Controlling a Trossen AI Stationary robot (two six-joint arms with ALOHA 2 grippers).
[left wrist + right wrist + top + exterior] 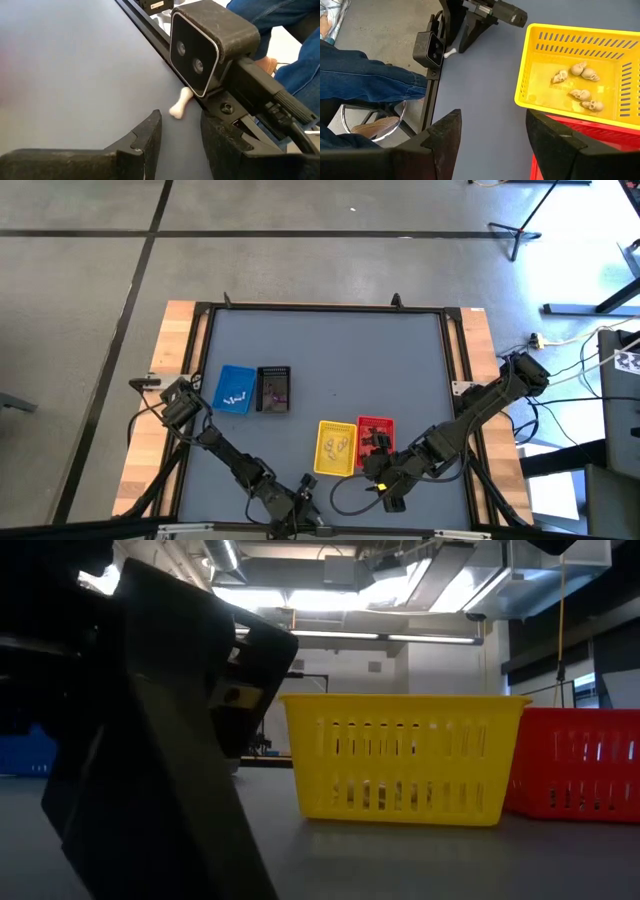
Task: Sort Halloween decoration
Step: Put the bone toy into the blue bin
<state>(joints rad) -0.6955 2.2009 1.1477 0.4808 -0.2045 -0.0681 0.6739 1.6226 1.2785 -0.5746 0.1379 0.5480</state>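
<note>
- The left gripper (180, 132) hovered low at the table's near edge, fingers parted and empty, either side of a gap.
- A small white plastic bone trinket (179, 104) lay on the grey tabletop (340, 370) just beyond those fingertips, touching the base of the black camera housing (205, 45) at the table's edge.
- The right gripper (492, 135) hung open and empty just near of the baskets, to the right.
- The yellow slotted plastic basket (522, 75) held five tan skull trinkets (580, 93); the red slotted basket (375, 423) stood touching its right side, holding dark pieces.
- The blue basket (236, 389) and black basket (273, 389) sat together farther left.
- A person's jeans-clad leg (365, 75) showed beyond the near edge.
</note>
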